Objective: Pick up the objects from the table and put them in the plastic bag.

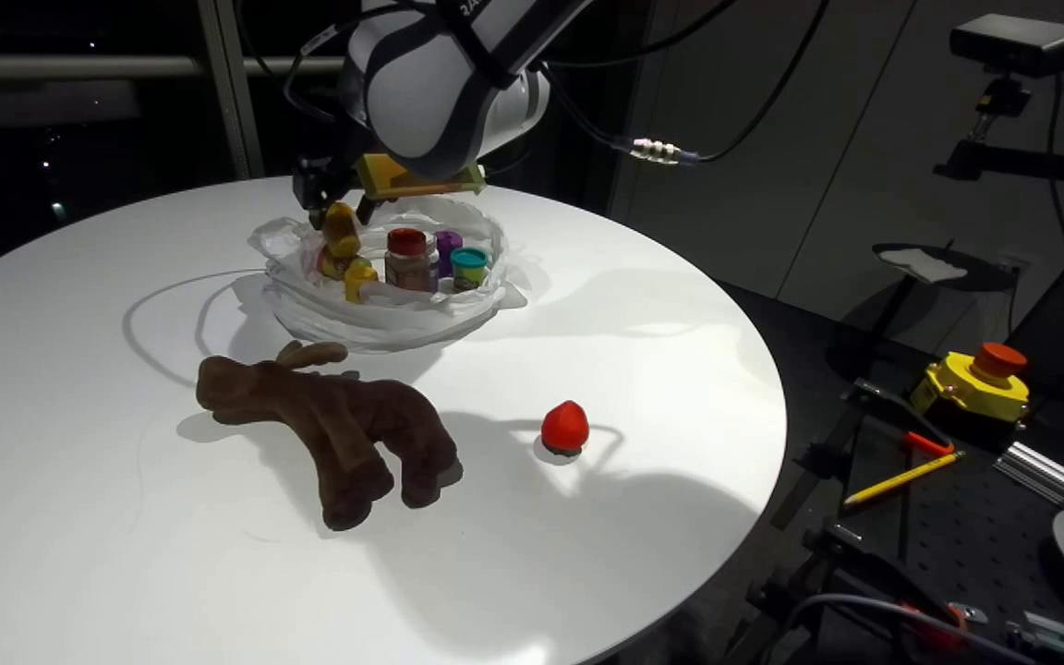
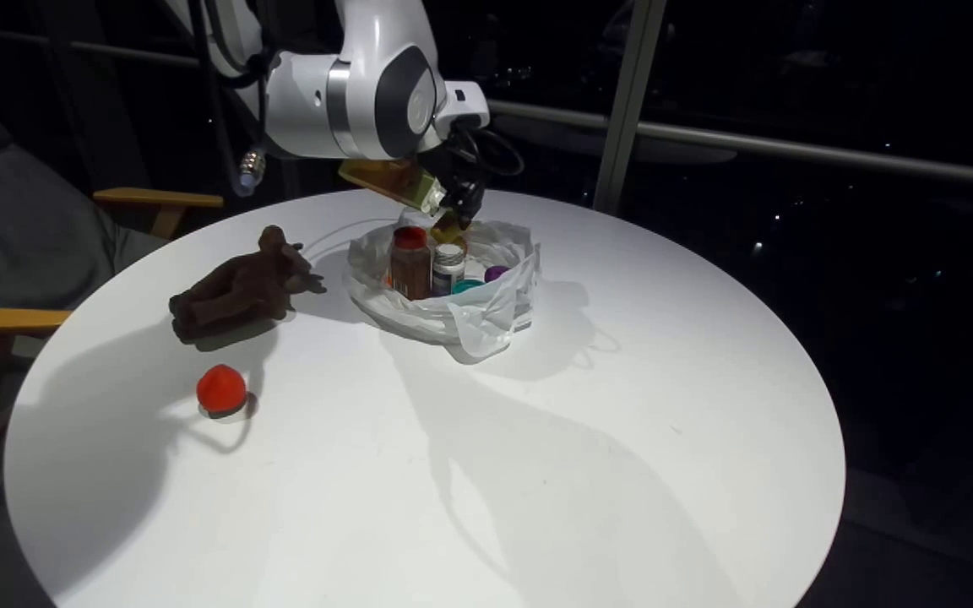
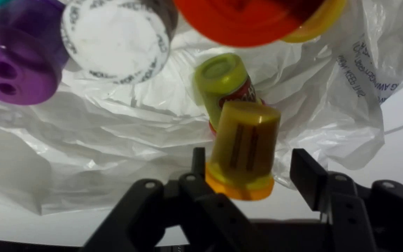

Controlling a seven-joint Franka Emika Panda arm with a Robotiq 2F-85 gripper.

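Note:
The gripper (image 3: 249, 155) stands open above the plastic bag (image 1: 375, 319), its jaws wider than the yellow tub (image 3: 245, 143) between them. The right finger is clear of that tub; the left one is close, and whether it touches I cannot tell. The tub tilts, orange lid toward the gripper, over a yellow-green tub (image 3: 222, 78). Also in the bag are a red-lidded jar (image 1: 410, 263), a white-capped bottle (image 2: 448, 266), a purple container (image 3: 16, 70), a teal-lidded tub (image 1: 469, 268) and a yellow piece (image 1: 359, 277). Outside it lie the brown plush toy (image 1: 338, 416) and red ball (image 1: 565, 427).
Everything stands on a round white table (image 2: 622, 473). A thin shadow runs from near the bag toward the plush toy. Beyond the table's edge are a chair (image 2: 30, 219) and a black bench with a yellow-and-red stop button (image 1: 975, 383).

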